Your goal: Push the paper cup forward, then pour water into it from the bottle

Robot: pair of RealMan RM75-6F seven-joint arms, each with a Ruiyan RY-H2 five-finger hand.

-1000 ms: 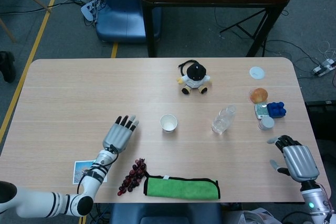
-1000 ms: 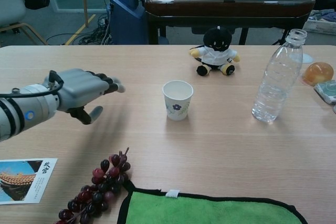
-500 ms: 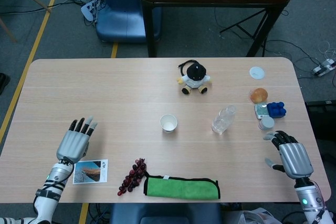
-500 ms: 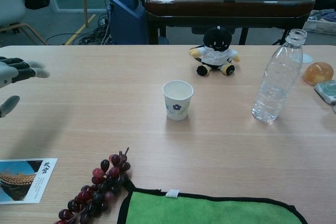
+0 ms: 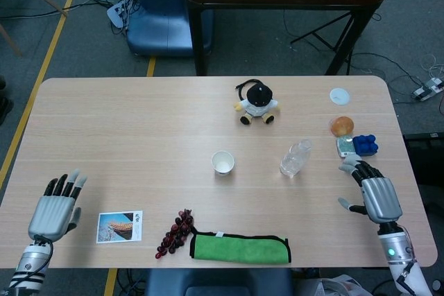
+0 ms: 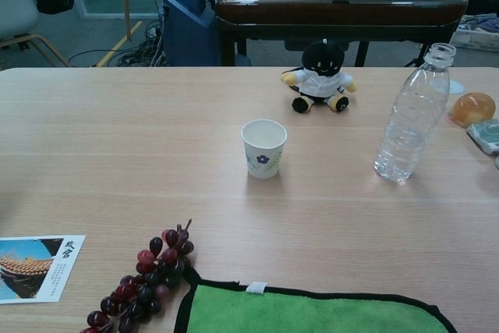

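1. Moving above the desk's near left corner: left hand, released, fingers spread, holding nothing.
2. Standing upright mid-desk: paper cup, untouched, well apart from both hands.
3. Standing upright just right of the cup: bottle, uncapped, partly filled.
4. Hovering near the right edge: right hand, released, fingers apart, beside the bottle but not touching.
5. Judging: pouring step at hand; next, closing around the bottle's body.

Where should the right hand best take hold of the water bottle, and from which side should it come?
Probably around the bottle's straight middle, below the narrowing neck. It stands upright with no cap, so a sideways grasp suits. The right hand should come from the right, its nearer side.
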